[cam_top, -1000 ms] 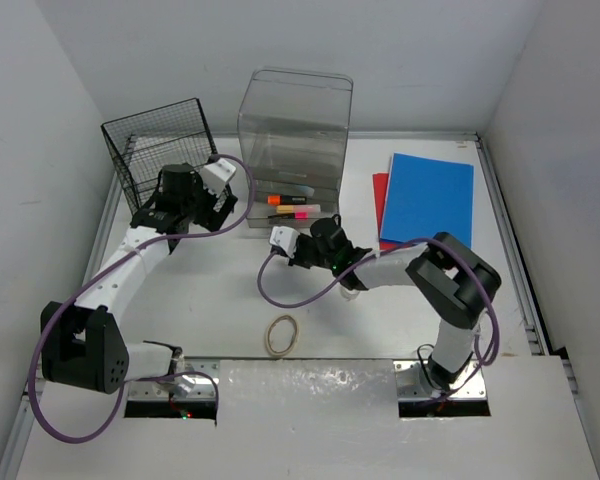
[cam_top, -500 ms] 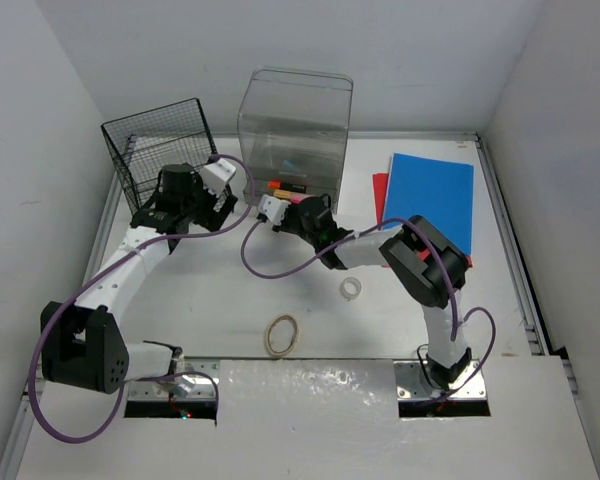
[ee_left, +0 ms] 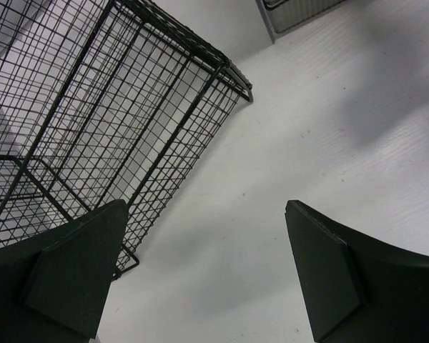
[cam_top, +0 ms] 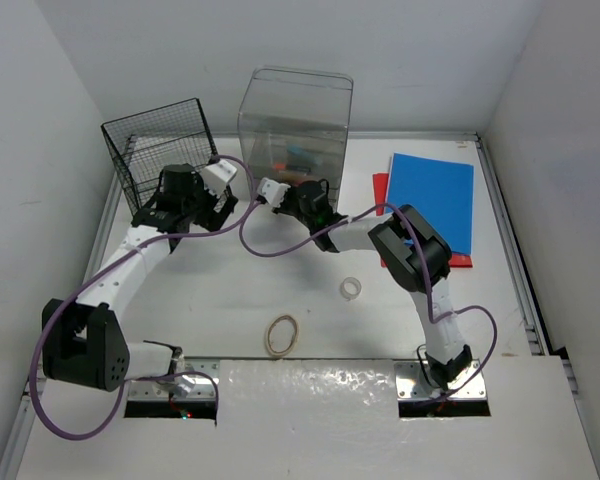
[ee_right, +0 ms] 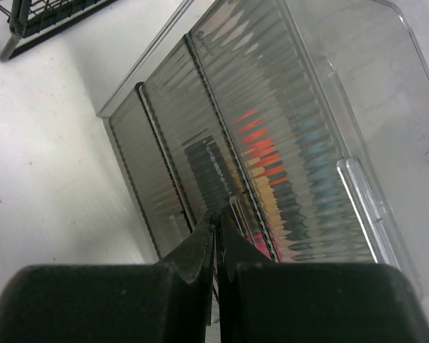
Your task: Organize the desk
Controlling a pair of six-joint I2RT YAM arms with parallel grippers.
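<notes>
The right gripper (ee_right: 216, 239) has its fingers pressed together, tips against the ribbed front of the clear plastic drawer box (ee_right: 286, 107). Orange, pink and blue pens (ee_right: 261, 143) show blurred through its drawers. The left gripper (ee_left: 204, 275) hangs with fingers spread wide over bare tabletop, just beside the black wire rack (ee_left: 93, 121). The desk (cam_top: 210, 290) lies under everything. Nearer the bases rest a small tape roll (cam_top: 351, 288) and a tan rubber band (cam_top: 281, 333). On the right, a blue folder (cam_top: 427, 198) overlaps a red folder (cam_top: 379, 190).
</notes>
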